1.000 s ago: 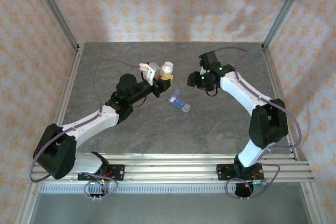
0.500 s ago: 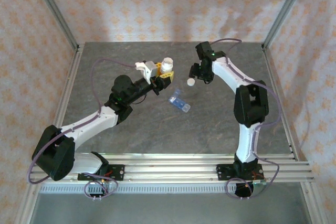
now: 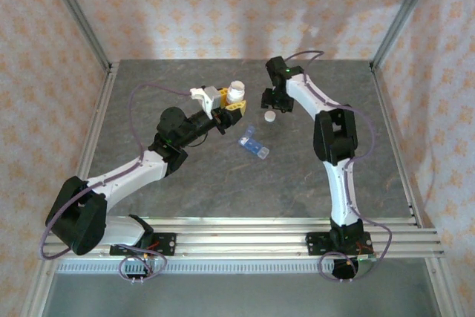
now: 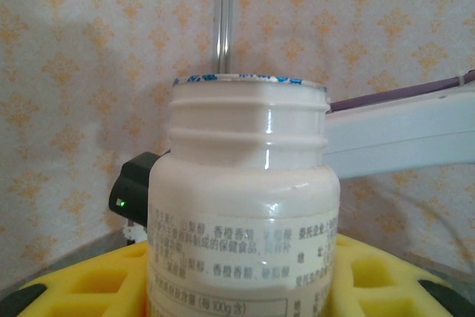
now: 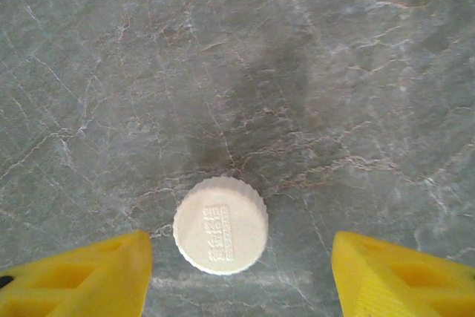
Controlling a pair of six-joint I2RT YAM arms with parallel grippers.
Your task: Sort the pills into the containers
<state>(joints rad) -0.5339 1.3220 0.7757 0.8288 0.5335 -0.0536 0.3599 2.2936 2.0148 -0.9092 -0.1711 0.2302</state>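
Note:
My left gripper (image 3: 231, 102) is shut on a white pill bottle (image 3: 237, 92), held upright above the back of the table. In the left wrist view the bottle (image 4: 245, 206) stands between the yellow fingers (image 4: 89, 287), its cap off and a foil seal over the mouth. The white ribbed cap (image 3: 270, 116) lies flat on the table. My right gripper (image 5: 241, 276) hovers open over the cap (image 5: 220, 224), clear of it on both sides. The light-blue container lies mid-table, in front of both grippers. The pills are hidden.
The grey marble table (image 3: 223, 183) is bounded by metal frame posts (image 3: 74, 16) and patterned walls. The right arm's white link (image 4: 401, 131) crosses behind the bottle. Aluminium rails (image 3: 245, 231) run along the near edge.
The right gripper let go of the cap, which now lies on the table, then opened wider and moved down toward the table. The left arm lifted the bottle slightly, then held still.

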